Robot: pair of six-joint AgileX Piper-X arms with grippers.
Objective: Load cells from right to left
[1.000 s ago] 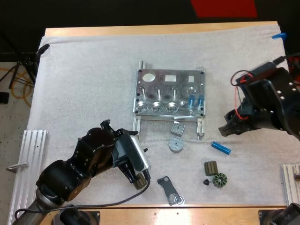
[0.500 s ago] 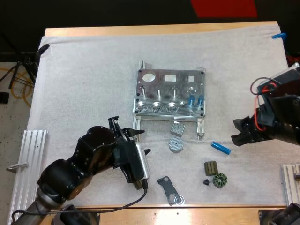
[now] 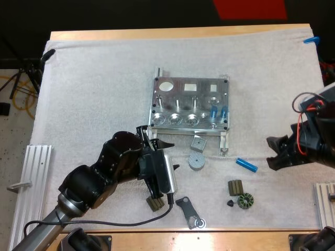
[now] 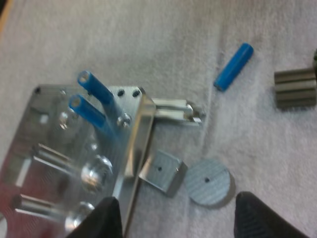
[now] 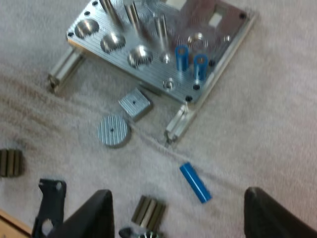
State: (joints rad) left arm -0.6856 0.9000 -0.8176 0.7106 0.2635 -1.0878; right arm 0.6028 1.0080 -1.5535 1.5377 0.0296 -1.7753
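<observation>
The fixture (image 3: 189,104) is silver, its face finely ribbed. The two cylinders (image 3: 213,111) in it are bright blue, and the loose cylinder (image 3: 246,165) is the same blue. The disc (image 3: 196,161) is grey with fine stripes, the block (image 3: 198,143) likewise. The grooved piece (image 3: 235,186) is dark olive, the bracket (image 3: 188,212) dark grey. The mat (image 3: 94,94) is white, the surface (image 3: 178,33) pale wood.

The high view looks forward and down from well above the metal fixture (image 3: 189,104). The left wrist view is near its front right corner, the right wrist view farther off. All 3 share its 2 upright blue cylinders (image 3: 213,111).
</observation>
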